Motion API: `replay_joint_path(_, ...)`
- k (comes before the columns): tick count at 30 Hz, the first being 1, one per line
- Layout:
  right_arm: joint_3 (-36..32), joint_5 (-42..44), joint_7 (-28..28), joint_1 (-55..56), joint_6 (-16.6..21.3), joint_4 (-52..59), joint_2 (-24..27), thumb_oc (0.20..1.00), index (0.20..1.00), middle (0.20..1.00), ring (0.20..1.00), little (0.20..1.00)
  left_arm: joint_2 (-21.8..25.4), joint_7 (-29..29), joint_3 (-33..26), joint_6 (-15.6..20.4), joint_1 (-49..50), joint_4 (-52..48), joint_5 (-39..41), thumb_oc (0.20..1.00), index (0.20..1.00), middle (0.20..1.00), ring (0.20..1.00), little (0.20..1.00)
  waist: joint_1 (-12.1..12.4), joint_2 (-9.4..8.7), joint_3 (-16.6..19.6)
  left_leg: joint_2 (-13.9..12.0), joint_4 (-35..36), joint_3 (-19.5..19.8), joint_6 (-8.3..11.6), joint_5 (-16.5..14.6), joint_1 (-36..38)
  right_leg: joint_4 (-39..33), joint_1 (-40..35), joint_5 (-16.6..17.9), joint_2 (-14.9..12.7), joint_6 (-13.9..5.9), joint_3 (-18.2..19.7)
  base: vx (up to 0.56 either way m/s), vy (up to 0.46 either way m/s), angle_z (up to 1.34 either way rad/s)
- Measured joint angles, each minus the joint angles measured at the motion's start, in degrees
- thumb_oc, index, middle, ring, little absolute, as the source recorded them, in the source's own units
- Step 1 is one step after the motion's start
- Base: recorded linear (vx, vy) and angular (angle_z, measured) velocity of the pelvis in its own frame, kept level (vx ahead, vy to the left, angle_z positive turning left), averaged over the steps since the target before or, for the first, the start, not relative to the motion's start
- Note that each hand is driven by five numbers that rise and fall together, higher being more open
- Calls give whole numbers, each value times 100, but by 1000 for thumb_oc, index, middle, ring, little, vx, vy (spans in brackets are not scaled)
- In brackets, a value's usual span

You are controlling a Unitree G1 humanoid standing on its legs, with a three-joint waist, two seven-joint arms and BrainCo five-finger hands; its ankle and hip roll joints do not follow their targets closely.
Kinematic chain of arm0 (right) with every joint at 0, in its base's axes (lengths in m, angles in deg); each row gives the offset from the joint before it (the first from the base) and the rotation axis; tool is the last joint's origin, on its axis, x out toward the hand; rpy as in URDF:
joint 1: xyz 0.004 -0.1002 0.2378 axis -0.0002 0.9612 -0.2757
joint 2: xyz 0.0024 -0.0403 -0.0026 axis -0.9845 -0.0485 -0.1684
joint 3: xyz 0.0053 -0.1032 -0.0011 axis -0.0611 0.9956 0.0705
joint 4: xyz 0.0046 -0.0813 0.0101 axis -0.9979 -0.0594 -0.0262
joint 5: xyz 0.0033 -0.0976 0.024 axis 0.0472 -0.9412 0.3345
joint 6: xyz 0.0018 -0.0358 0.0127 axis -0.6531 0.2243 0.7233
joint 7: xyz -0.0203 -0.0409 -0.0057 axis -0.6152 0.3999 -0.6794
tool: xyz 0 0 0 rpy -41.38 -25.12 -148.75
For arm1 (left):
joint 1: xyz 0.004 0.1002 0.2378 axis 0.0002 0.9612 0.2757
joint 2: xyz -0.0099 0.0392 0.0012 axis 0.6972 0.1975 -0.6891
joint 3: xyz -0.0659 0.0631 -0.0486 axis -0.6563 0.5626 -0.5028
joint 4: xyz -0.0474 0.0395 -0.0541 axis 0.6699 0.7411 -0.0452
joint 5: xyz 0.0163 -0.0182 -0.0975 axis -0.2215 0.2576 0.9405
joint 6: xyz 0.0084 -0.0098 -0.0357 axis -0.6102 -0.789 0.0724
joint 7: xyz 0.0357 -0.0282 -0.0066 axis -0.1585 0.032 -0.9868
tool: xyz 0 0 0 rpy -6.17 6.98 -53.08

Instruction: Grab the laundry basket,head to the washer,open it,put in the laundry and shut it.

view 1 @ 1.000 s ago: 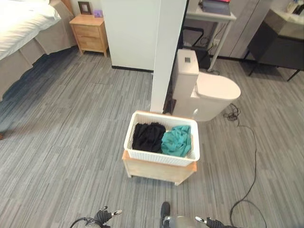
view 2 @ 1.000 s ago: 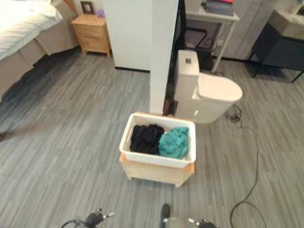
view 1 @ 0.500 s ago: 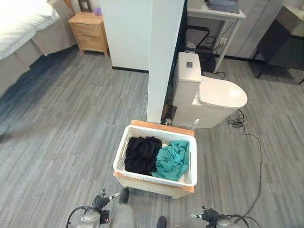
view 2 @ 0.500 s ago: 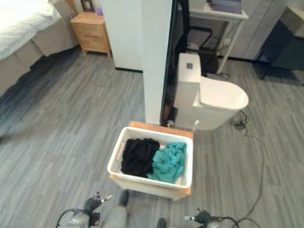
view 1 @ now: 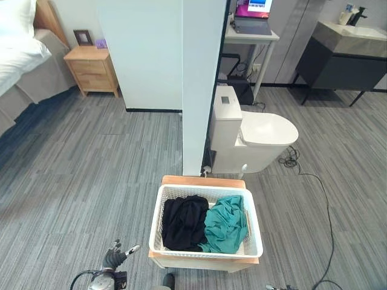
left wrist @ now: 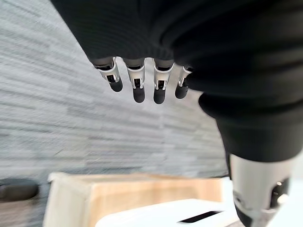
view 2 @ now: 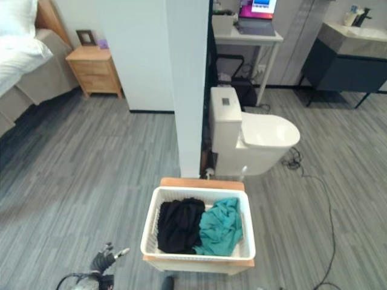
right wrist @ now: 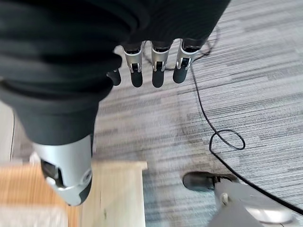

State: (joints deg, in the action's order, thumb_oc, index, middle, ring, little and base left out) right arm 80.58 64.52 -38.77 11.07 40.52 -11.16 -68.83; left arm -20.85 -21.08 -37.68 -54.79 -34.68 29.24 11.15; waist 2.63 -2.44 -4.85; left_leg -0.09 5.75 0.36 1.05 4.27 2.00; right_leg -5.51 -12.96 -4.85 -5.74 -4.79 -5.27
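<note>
A white slatted laundry basket (view 1: 202, 252) sits on a low wooden stand (view 1: 202, 180) on the floor just ahead of me. Inside lie a black garment (view 1: 183, 222) on the left and a teal garment (view 1: 225, 225) on the right. My left hand (view 1: 113, 256) hangs low, left of the basket and apart from it; its fingers (left wrist: 137, 87) are straight and hold nothing. My right hand (right wrist: 66, 170) hangs beside the stand's right end (right wrist: 113, 189), with its fingers (right wrist: 157, 71) straight and empty.
A white partition wall (view 1: 202, 84) stands right behind the basket. A white toilet (view 1: 257, 136) sits to its right. Further off are a nightstand (view 1: 94, 69) and bed (view 1: 18, 75) at the left, and a desk (view 1: 254, 30) and dark vanity (view 1: 347, 57) at the back right.
The whole picture has shifted as the camera moved: the basket now shows lower and nearer, and more of the far room shows. Both hands still hang low and empty.
</note>
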Motion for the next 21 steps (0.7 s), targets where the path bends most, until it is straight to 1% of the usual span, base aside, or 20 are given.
replay_joint_path(2,-160,114,2,193,4,330,222,1000,1000,1000,1000,1000,85,-12,-239,-9,321,-680,-2,1000,1000,1000,1000,1000,10,70,50,-40,0,-20,9,3,-18,-1,36,-16,34,40,17,19,16,-6)
replay_joint_path(5,-150,110,10,427,-6,873,633,1000,1000,1000,1000,1000,316,-7,-378,-40,422,-1219,-14,1000,1000,1000,1000,1000,9,132,87,-84,-1,-84,13,7,-41,-1,93,21,66,45,71,15,15,-12)
replay_joint_path(6,-136,100,21,424,-35,1052,769,1000,1000,1000,1000,1000,382,3,-410,-77,325,-1329,-27,1000,1000,1000,1000,1000,-31,172,126,-92,-2,-91,-1,21,-35,-1,95,32,70,49,86,17,22,-11)
replay_joint_path(7,-69,79,1,440,-152,1405,874,1000,1000,1000,1000,1000,430,48,-367,-174,269,-1472,-23,1000,1000,1000,1000,1000,-36,162,118,-99,-1,-103,-3,26,-56,-1,125,46,78,54,109,8,22,-9)
replay_joint_path(9,-41,-36,7,292,-104,1862,1039,1000,1000,1000,1000,1000,469,141,-284,-221,42,-1577,-9,1000,1000,1000,1000,1000,-60,190,132,-119,-4,-127,39,64,-117,-1,207,102,94,52,150,3,29,-9)
replay_joint_path(12,283,-167,0,-246,-168,1902,1203,1000,1000,1000,1000,1000,582,296,238,-316,-515,-1221,170,1000,1000,1000,1000,1000,-100,195,130,-130,-3,-129,66,82,-127,0,218,115,105,52,157,-50,24,-2)
replay_joint_path(13,463,-192,2,-587,-176,1855,1226,1000,1000,1000,1000,1000,594,309,522,-376,-775,-1060,182,1000,1000,1000,1000,1000,-114,184,128,-139,-4,-143,75,90,-165,0,265,126,113,53,172,-100,20,-2)
replay_joint_path(16,989,-241,-7,-1404,-246,1742,1252,1000,1000,1000,1000,1000,538,324,1217,-527,-1522,-546,176,1000,1000,1000,1000,1000,-155,245,22,-172,-29,-130,73,204,-403,15,501,224,149,38,168,-156,7,0)
replay_joint_path(17,1090,-239,-4,-1667,-254,1726,1215,1000,1000,1000,1000,1000,486,315,1298,-552,-1691,-476,177,1000,1000,1000,1000,1000,-177,266,-24,-183,-31,-125,72,249,-503,43,597,257,165,45,169,-333,-10,4)
replay_joint_path(18,1439,-242,0,-2189,-303,1545,1198,1000,1000,1000,1000,1000,465,282,1627,-618,-2183,-150,172,1000,1000,1000,1000,1000,-183,312,-165,-211,-31,-95,70,336,-664,49,750,324,201,24,155,-271,-11,4)
replay_joint_path(20,1712,-239,1,-2778,-373,1411,1137,1000,1000,1000,1000,1000,364,243,1813,-680,-2786,249,172,1000,1000,1000,1000,1000,-182,378,-399,-268,-33,-77,94,449,-896,49,975,429,258,38,145,-207,-12,2)
replay_joint_path(21,1713,-238,-1,-3029,-375,1400,1093,1000,1000,1000,1000,1000,309,222,1820,-698,-3015,330,175,1000,1000,1000,1000,1000,-168,403,-535,-288,-33,-75,95,493,-976,50,1045,468,286,41,144,-150,-12,1)
